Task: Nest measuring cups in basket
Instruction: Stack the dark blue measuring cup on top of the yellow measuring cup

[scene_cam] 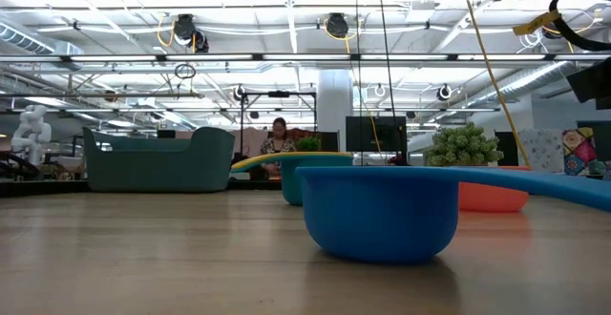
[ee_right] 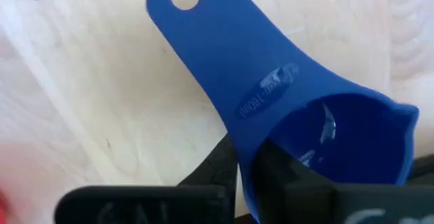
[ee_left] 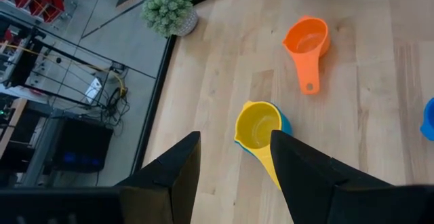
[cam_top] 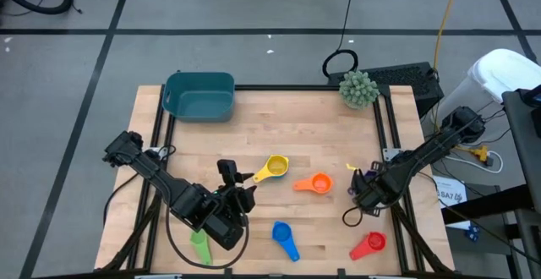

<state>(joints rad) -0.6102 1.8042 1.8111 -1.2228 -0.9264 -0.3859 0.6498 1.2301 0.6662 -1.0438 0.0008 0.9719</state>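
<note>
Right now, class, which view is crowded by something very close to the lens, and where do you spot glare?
Low view: a blue cup fills the foreground, bright ceiling lights glare above. Right wrist view: a dark blue cup crowds the frame, its wet-looking bowl showing small highlights.

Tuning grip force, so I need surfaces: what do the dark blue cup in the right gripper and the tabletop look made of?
Dark blue cup: looks like moulded plastic, smooth and semi-glossy, with embossed lettering and soft highlights inside the bowl. Table: apparently wood, butcher-block style, with pale strips, visible grain and a matte finish.
</note>
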